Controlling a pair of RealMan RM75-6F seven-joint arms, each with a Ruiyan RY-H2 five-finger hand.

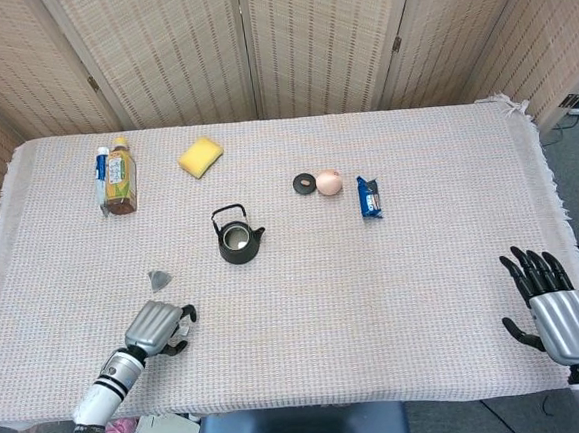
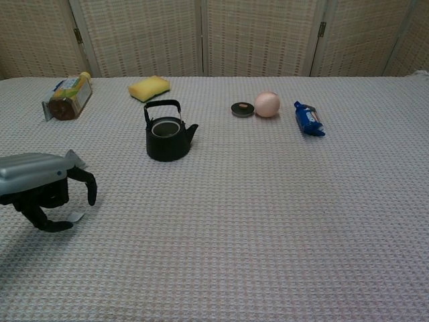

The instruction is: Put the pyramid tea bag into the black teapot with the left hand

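Tea bag point(image 1: 160, 279), small grey pyramid of gauzy mesh, lying on the counter point(image 1: 424, 266) just beyond the left hand point(image 1: 156, 327) and slightly to its left, not yet grasped. Paper tag point(image 2: 76, 216) on the weave directly beneath the curled fingers point(image 2: 89, 188), apparently the tea bag's own, though no string visible. Left hand down on the cloth, silver back up, dark fingers hooked downward around nothing; seemingly poised to close on the tag or the bag. Black teapot point(image 1: 237, 240) farther ahead and to the right of that hand, squat, matte, lid off, mouth open upward, wire handle raised: ready to receive the bag. Right hand point(image 1: 552, 301) well apart at the opposite near corner, fingers spread, holding nothing, idle. Counter draped in a pale waffle-weave cloth, soft and slightly textured, likely making a thin tag hard to pinch.
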